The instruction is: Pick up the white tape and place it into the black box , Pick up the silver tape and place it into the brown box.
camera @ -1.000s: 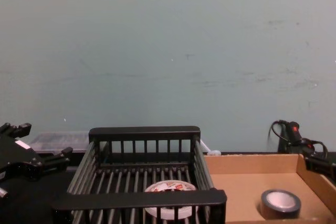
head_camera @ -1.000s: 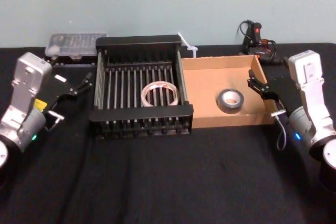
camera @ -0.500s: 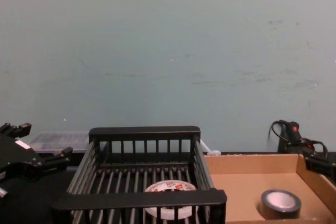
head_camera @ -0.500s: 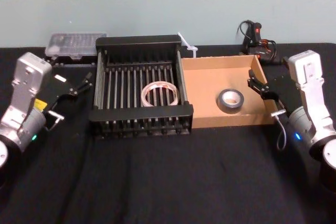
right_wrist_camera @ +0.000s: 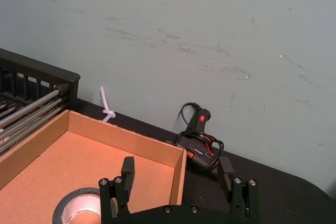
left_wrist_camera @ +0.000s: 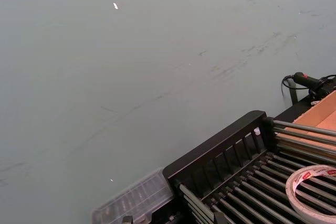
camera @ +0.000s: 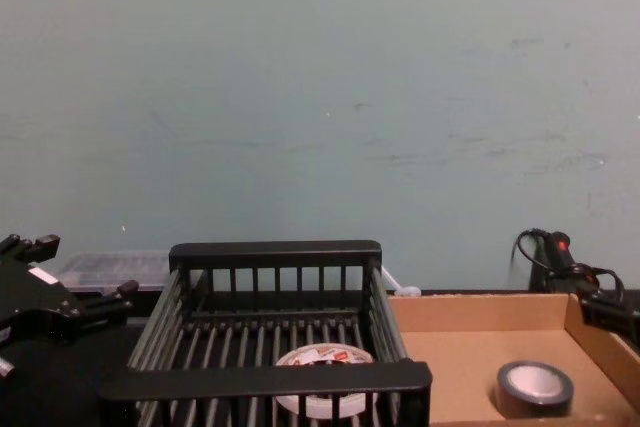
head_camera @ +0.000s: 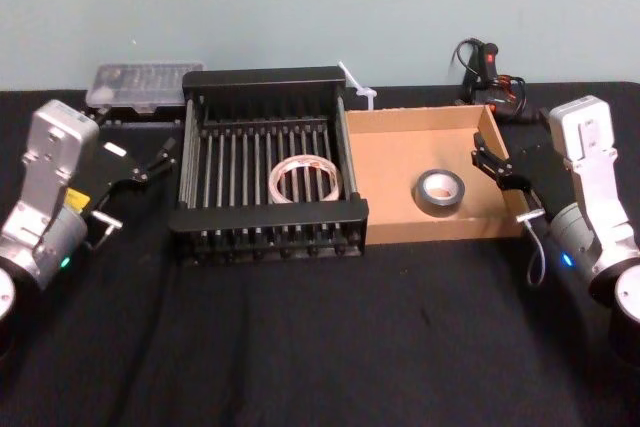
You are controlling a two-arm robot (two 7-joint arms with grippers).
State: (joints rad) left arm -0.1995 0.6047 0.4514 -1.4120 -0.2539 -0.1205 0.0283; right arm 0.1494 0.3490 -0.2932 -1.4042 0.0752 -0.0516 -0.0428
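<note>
The left gripper (head_camera: 135,189) hangs over the black table (head_camera: 320,347) on the robot's left. Its 2 fingers are spread wide with nothing between them. The right gripper (head_camera: 503,184) is on the other side, also wide open and empty. In the right wrist view, 1 of its fingers shows against the inside of the brown box (head_camera: 440,231) and the other against the table outside the box's right wall.

Just inward of the right gripper's fingertips, and apart from them, the silver tape (head_camera: 440,189) lies flat on the brown box's floor, towards its right half. The black box (head_camera: 270,214) stands just inward of the left gripper, side by side with the brown box, and their walls look to be touching. The white tape (head_camera: 304,179) lies flat on its slatted bottom, right of centre. It is well apart from the left gripper, with the crate's left wall between them.

Beyond the left gripper, a clear plastic case (head_camera: 145,82) sits by the wall. A white cable tie (head_camera: 358,87) lies behind the place where the 2 boxes meet. Beyond the right gripper, past the brown box's far right corner, a black tool (head_camera: 490,77) with red marks rests with its cable.
</note>
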